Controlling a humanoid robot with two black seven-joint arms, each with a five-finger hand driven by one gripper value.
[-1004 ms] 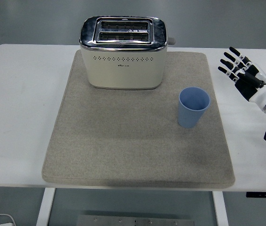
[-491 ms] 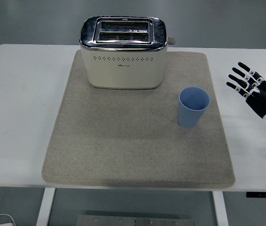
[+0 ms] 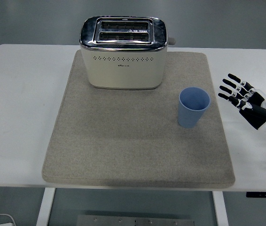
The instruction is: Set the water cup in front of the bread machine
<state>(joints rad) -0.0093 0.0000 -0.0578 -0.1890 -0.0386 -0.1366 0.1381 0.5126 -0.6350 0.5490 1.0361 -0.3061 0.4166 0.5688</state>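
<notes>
A light blue cup point(image 3: 193, 107) stands upright on the grey mat point(image 3: 123, 150), to the right of and a little nearer than the cream toaster point(image 3: 122, 52) with its chrome top. My right hand point(image 3: 238, 93) hovers over the white table just right of the mat's edge, fingers spread and pointing left toward the cup, holding nothing. A gap of bare mat and table separates the fingertips from the cup. The left arm does not show.
The white table point(image 3: 20, 108) extends bare to the left of the mat. The toaster's lever point(image 3: 171, 41) sticks out on its right side. Grey floor lies beyond the table's far edge.
My right hand dropped lower and nearer to the table's front, and now sits closer to the cup's level. The cup and toaster stayed put.
</notes>
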